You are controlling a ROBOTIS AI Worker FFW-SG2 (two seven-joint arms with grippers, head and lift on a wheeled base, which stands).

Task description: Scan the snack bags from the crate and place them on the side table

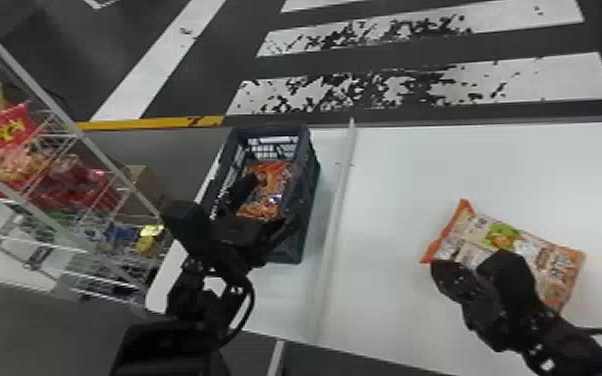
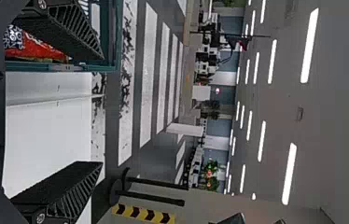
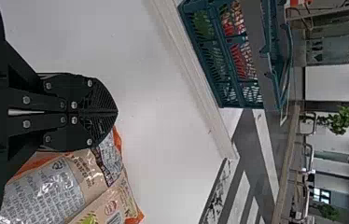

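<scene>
In the head view my left gripper (image 1: 272,201) is open at the dark crate (image 1: 307,200), one finger reaching in over orange snack bags (image 1: 277,182). The left wrist view has this gripper (image 2: 101,111) with its fingers wide apart, one over a red bag (image 2: 39,49) inside the crate rim (image 2: 115,35), the other outside it. My right gripper (image 1: 442,275) is over the white table, at the near side of an orange and beige snack bag (image 1: 547,257). In the right wrist view this gripper (image 3: 116,112) is shut, and the bag (image 3: 46,191) lies alongside it.
A raised white strip (image 1: 337,200) runs between the crate and the right-hand tabletop (image 1: 405,165). At the left stands a wire cart (image 1: 72,130) filled with colourful bags, with a cardboard box (image 1: 142,182) behind it. Striped floor extends past the table's far edge.
</scene>
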